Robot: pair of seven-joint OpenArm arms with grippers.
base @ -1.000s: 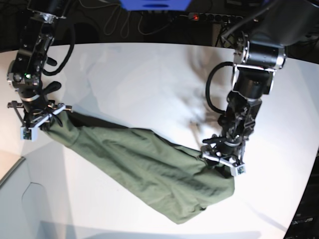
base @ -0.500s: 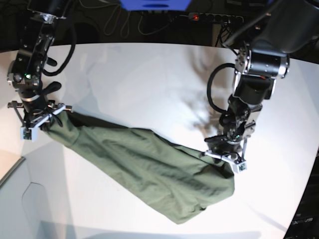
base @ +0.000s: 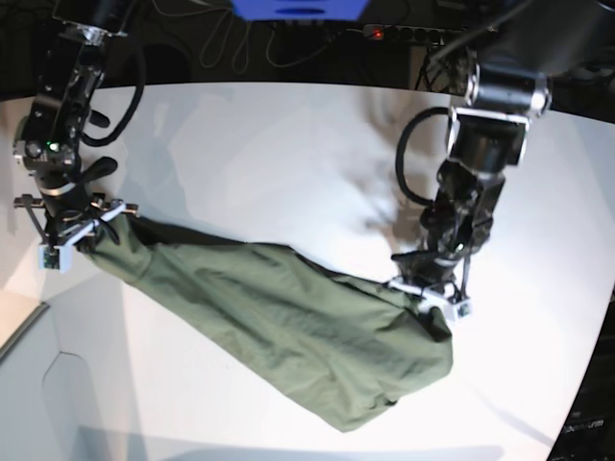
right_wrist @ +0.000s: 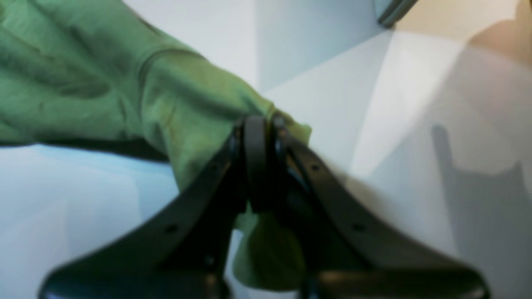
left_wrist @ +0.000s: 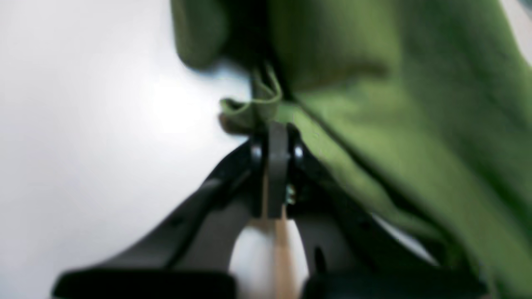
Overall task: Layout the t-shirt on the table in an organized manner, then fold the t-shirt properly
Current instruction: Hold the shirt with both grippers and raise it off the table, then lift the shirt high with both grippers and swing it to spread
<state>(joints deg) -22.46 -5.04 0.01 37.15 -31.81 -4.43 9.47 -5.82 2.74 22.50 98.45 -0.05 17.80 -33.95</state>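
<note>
The olive-green t-shirt point(base: 288, 327) lies bunched in a long band across the white table point(base: 279, 144), stretched between both grippers. My left gripper point(base: 424, 292), on the base view's right, is shut on the shirt's right end. In the left wrist view the left gripper point(left_wrist: 275, 126) pinches a folded edge of the t-shirt point(left_wrist: 395, 124). My right gripper point(base: 81, 237), on the base view's left, is shut on the shirt's left end. In the right wrist view the right gripper point(right_wrist: 258, 124) clamps a bunched bit of the t-shirt point(right_wrist: 124, 91). Collar and label are hidden.
A power strip point(base: 415, 34) and cables lie behind the table's far edge. The table's curved edge runs at the lower left, with a lower grey surface point(base: 38, 394) beyond it. Bare tabletop lies behind the shirt and at the front right point(base: 519, 384).
My left gripper has closed on the shirt's right end. The right arm and its end of the shirt have stayed put.
</note>
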